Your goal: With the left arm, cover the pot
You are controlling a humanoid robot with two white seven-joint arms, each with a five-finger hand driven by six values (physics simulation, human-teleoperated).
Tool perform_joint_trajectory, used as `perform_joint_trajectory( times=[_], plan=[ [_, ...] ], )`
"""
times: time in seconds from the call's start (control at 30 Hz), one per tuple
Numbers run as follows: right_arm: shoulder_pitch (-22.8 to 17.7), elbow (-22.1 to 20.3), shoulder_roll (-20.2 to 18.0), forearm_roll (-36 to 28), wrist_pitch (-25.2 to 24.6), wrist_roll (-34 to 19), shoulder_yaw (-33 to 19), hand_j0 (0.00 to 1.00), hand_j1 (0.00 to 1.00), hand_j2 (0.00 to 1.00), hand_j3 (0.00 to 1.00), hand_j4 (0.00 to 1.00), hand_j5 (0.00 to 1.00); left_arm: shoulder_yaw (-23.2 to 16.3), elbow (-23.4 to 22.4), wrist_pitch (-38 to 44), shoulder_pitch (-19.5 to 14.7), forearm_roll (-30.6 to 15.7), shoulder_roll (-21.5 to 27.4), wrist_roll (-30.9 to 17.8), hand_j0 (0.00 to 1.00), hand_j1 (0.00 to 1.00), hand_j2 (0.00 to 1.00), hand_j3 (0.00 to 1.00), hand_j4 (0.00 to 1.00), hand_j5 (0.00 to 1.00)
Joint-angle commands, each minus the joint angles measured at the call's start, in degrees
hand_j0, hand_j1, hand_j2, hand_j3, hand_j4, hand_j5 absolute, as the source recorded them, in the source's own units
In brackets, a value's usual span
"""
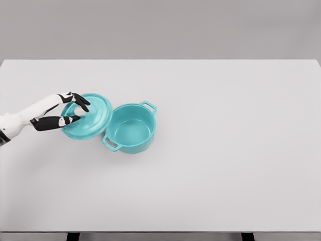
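Note:
A teal pot with two side handles stands uncovered on the white table, left of the middle. Its round teal lid is just left of the pot, tilted, with its right edge close to the pot's rim. My left hand comes in from the left edge, its fingers curled around the lid's knob at the lid's left part. The knob itself is mostly hidden by the fingers. No right arm shows in the head view.
The white table reaches across the whole view, with a grey wall behind it. Nothing else lies on it besides the pot and lid.

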State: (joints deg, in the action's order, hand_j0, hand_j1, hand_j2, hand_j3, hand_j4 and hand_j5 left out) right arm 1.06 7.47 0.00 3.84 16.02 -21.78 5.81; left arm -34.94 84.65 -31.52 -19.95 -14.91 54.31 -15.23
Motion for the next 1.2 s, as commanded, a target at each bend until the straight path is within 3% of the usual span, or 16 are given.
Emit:
perform_joint_trajectory(
  times=[0.0, 0.57, 1.17],
  plan=[
    [0.1, 0.0, 0.0, 0.0, 0.1, 0.0, 0.0, 1.0, 1.0, 1.0, 1.0, 1.0, 1.0, 0.1, 0.6, 0.2, 0.0, -0.2, -0.1, 0.0, 0.53, 0.53, 0.53, 0.53, 0.53, 0.53],
    [0.1, 0.0, 0.0, 0.0, 0.0, 0.0, 0.0, 1.0, 1.0, 1.0, 1.0, 1.0, 1.0, -0.6, 3.0, 3.4, -0.7, 4.0, -0.8, 0.1, 0.53, 0.53, 0.53, 0.53, 0.53, 0.53],
    [0.0, 0.0, 0.0, 0.0, 0.1, 0.0, 0.0, 1.0, 1.0, 1.0, 1.0, 1.0, 1.0, -0.8, 3.1, 5.7, -2.5, 7.3, -5.6, 0.0, 0.53, 0.53, 0.53, 0.53, 0.53, 0.53]
  ],
)
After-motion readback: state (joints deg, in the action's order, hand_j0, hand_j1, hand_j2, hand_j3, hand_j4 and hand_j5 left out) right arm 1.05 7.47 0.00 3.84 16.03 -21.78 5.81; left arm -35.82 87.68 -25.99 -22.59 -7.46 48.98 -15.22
